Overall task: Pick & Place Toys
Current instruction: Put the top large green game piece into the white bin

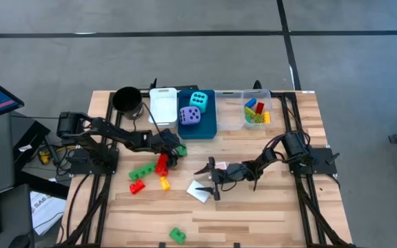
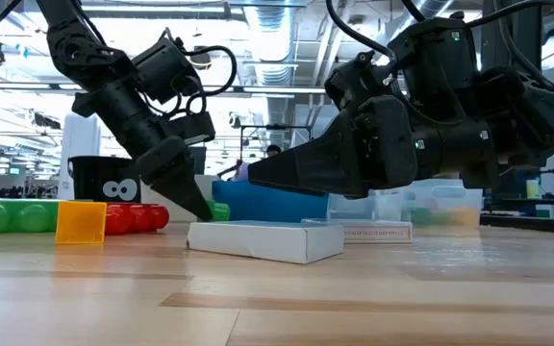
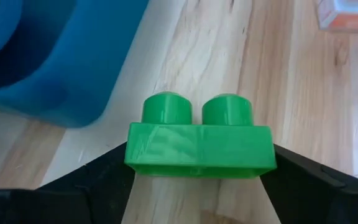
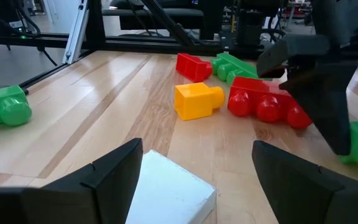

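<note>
The left gripper (image 1: 178,149) sits low on the table just near of the blue bin (image 1: 205,127); its fingers flank a green brick (image 3: 201,144), studs pointing toward the right arm, long axis spanning the jaws; whether they pinch it I cannot tell. Right of it, the right gripper (image 1: 209,176) hangs with fingers spread over a flat white card (image 1: 200,191) lying mid-table, holding nothing.
</note>
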Controlling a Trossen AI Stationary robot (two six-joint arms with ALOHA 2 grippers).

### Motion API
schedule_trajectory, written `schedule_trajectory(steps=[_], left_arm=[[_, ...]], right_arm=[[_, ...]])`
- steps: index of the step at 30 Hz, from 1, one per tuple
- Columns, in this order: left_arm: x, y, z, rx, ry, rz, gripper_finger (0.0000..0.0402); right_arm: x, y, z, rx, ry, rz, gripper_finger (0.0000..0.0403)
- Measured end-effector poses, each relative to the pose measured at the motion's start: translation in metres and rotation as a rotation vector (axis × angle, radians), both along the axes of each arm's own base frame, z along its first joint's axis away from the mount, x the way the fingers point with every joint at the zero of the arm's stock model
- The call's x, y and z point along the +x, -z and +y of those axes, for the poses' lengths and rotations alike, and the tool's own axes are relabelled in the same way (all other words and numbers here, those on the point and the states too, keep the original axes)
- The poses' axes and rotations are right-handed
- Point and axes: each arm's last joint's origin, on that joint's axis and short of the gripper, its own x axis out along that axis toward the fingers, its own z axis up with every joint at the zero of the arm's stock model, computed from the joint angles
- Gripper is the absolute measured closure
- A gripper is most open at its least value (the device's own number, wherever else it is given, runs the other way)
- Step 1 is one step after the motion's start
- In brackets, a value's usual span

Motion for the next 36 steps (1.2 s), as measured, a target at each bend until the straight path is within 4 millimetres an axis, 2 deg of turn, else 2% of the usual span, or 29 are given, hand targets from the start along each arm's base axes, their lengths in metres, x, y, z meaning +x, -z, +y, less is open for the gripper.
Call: schedule_trajectory(steps=[8, 14, 18, 23, 28, 36], left_arm=[[0.006, -0.006, -0.002, 0.006, 0.011, -0.091, 0.0120], [0.013, -0.014, -0.011, 0.013, 0.048, -0.187, 0.0105], [0.016, -0.021, -0.017, 0.016, 0.069, -0.254, 0.0109], [0.014, -0.038, -0.019, 0.032, 0.064, -0.331, 0.0113], [0.008, -0.064, -0.018, 0.065, 0.040, -0.427, 0.0113], [-0.012, -0.104, -0.015, 0.225, -0.035, -0.534, 0.0115]], right_arm=[[0.000, 0.000, 0.001, 0.009, -0.017, -0.002, 0.0104], [0.000, 0.000, 0.001, 0.009, -0.018, -0.002, 0.0104], [-0.001, 0.000, 0.005, 0.008, -0.029, -0.002, 0.0104], [-0.002, -0.001, 0.008, 0.002, -0.038, -0.006, 0.0104], [-0.002, -0.001, 0.007, 0.000, -0.036, -0.008, 0.0104], [-0.002, -0.001, 0.006, 0.000, -0.034, -0.007, 0.0104]])
